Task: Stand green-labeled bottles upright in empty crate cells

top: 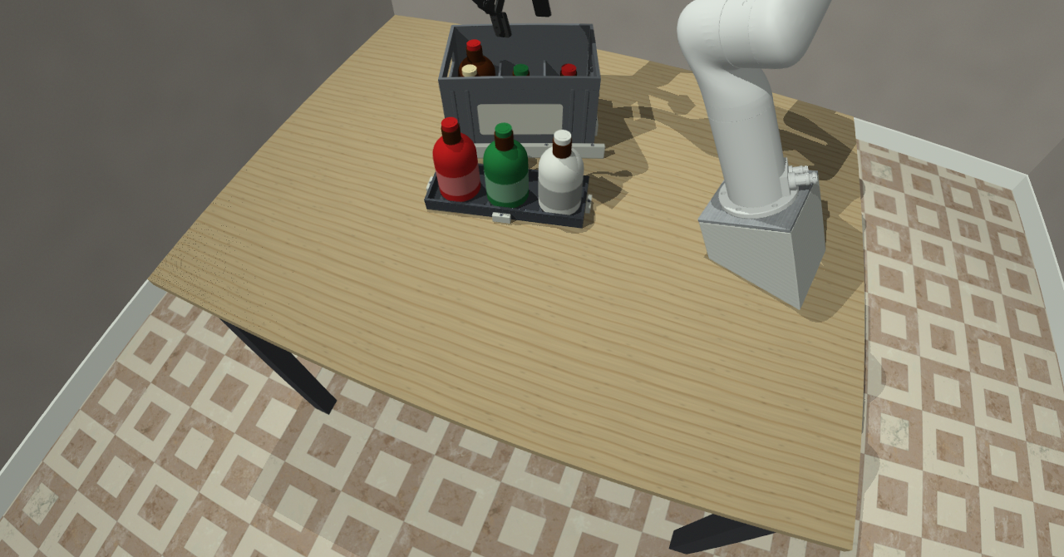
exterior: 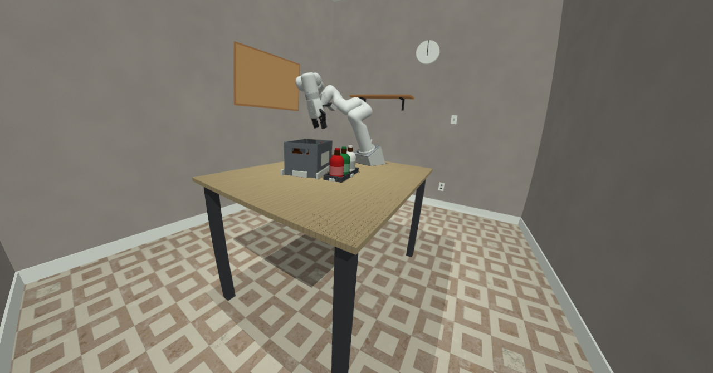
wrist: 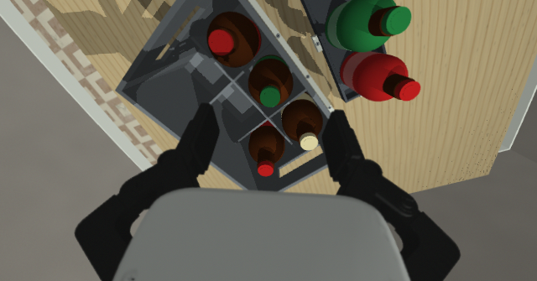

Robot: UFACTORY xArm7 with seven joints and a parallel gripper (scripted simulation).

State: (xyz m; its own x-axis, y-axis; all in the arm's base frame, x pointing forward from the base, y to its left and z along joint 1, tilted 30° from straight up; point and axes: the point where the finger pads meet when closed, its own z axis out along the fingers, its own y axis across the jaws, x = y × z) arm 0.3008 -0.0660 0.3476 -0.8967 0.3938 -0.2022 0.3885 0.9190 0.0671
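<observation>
Tool [wrist: 268, 132] wide open and empty above crate [top: 518, 103], four bottles inside, two cells free

Plain room, perhaps office: cork board [exterior: 266, 77], wall clock [exterior: 428, 51], shelf [exterior: 381, 96], tiled floor [exterior: 448, 291].

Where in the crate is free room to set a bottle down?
Two crate cells along the far wall are free, behind the green-capped bottle and one red-capped bottle. The row nearest the tray is full.
</observation>
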